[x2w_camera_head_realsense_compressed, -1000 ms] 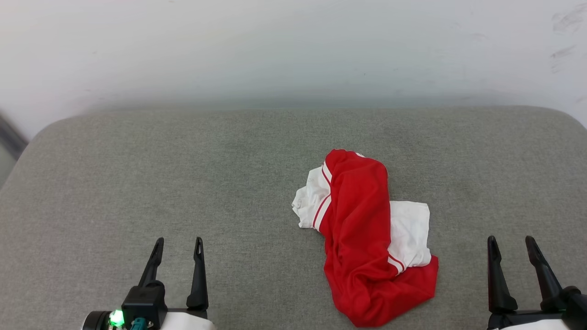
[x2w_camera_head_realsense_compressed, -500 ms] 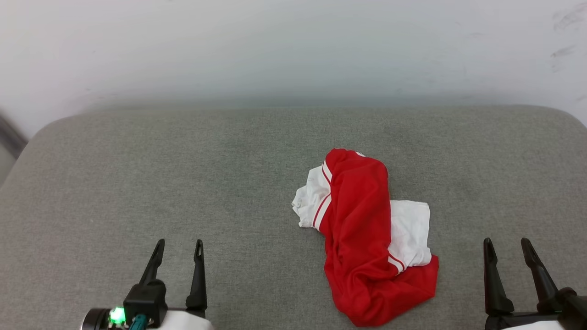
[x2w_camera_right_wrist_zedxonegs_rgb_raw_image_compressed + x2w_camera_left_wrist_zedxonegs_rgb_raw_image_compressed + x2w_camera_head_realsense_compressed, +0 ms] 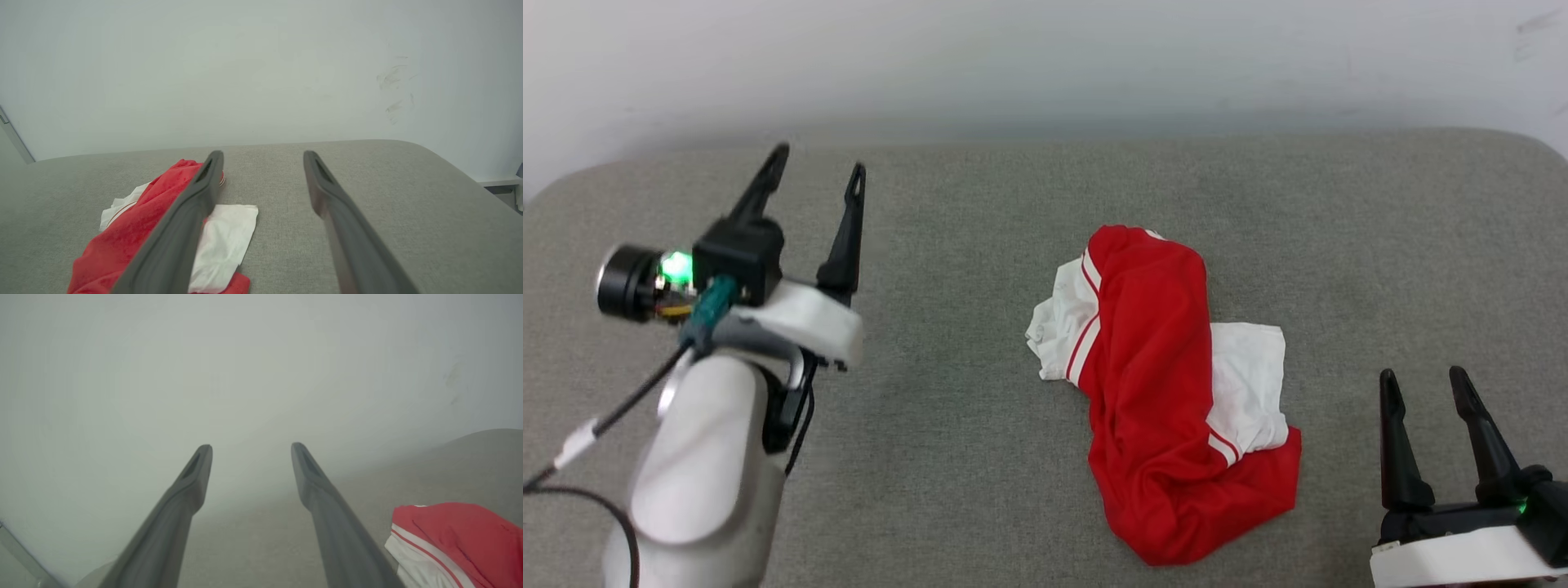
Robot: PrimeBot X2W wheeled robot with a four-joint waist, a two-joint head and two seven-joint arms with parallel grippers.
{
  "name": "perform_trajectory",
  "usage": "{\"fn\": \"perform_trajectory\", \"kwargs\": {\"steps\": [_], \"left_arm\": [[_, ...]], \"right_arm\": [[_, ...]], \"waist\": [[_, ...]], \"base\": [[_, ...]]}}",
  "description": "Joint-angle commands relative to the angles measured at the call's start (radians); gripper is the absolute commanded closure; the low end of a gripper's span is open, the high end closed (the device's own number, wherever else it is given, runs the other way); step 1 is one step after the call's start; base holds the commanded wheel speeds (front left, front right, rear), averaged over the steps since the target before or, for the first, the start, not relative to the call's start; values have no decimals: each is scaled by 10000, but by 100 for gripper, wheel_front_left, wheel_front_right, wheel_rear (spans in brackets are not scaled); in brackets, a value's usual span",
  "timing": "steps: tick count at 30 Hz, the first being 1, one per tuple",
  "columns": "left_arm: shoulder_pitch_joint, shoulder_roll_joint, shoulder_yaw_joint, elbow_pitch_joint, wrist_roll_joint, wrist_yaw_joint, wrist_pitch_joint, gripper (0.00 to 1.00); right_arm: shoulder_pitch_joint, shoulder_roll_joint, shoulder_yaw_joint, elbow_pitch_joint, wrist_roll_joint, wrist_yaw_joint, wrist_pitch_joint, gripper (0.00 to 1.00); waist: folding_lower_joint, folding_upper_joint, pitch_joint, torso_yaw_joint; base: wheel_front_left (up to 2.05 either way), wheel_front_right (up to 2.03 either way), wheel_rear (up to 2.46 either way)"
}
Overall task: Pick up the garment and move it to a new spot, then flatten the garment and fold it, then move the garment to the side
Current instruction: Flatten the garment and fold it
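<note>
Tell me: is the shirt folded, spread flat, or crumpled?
Crumpled. The shirt lies bunched on the grey cushion, its red and white parts twisted together, with many wrinkles.

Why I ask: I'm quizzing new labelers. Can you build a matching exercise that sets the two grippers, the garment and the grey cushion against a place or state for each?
Things:
1. left gripper
2. right gripper
3. garment
4. grey cushion

Places or states:
A. crumpled, red and white, right of centre
B. open, at the head view's lower right
C. the shirt lies on it
D. open, at the head view's upper left

Pairs: 1-D, 2-B, 3-A, 4-C
</note>
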Motion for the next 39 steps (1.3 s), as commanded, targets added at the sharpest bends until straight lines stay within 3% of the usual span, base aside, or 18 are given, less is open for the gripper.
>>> {"fn": "perform_trajectory", "kwargs": {"steps": [1,11,18,28,32,39], "left_arm": [[-523,75,-157,133,-72,-117,367,0],[-3969,511,-1838,1155,-1051,-368,2862,0],[-5958,1292,-4561,1817,-3484,-370,5891,0],[-7608,2556,-8436,999,-6592,-372,9870,0],[-7818,2860,-9362,794,-7559,-373,10542,0],[-7977,3499,-11140,435,-8087,-373,11303,0]], "right_arm": [[-188,13,18,-84,-64,-7,-20,0],[-878,13,70,-304,-61,-7,-20,0],[-1295,15,177,-421,10,-7,-20,0],[-1701,15,308,-440,138,-7,-20,0],[-1877,13,350,-455,270,-7,-20,0],[-2040,15,423,-422,368,-7,-20,0]], "waist": [[-1,0,346,-134],[-1,0,1534,-526],[-1,0,2209,-882],[-1,0,2943,-1384],[-1,0,3246,-1605],[-1,0,3668,-1899]], "base": [[0,0,0],[0,0,0],[0,0,0],[0,0,0],[0,0,0],[0,0,0]]}}
